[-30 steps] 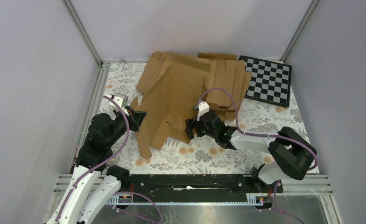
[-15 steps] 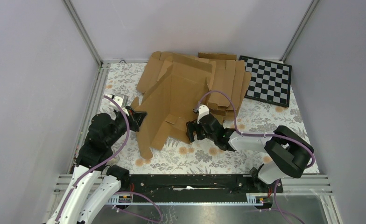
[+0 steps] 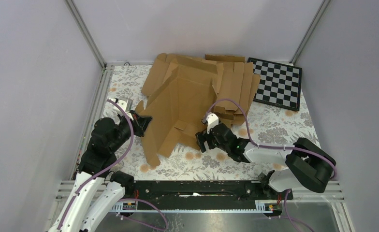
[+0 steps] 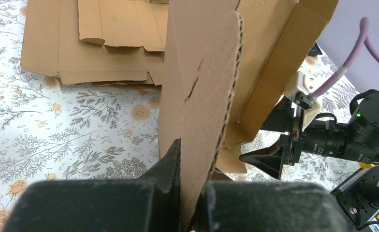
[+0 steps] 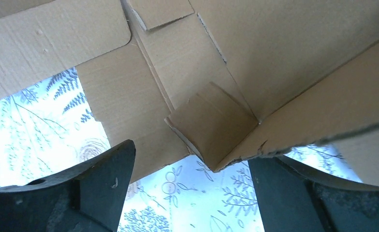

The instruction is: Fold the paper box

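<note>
One paper box (image 3: 175, 104) stands half-raised on the floral worktop (image 3: 279, 128), in front of the pile of flat blanks (image 3: 236, 79). The left fingers (image 4: 170, 162) are clamped on its upright left flap. The right fingers (image 5: 100, 181) stand wide apart at its near edge, with a small corner flap between them.

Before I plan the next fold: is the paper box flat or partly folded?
Partly folded: the paper box stands raised, its panels bent at angles, one edge pinched in the left gripper. It is not yet a closed box.
</note>
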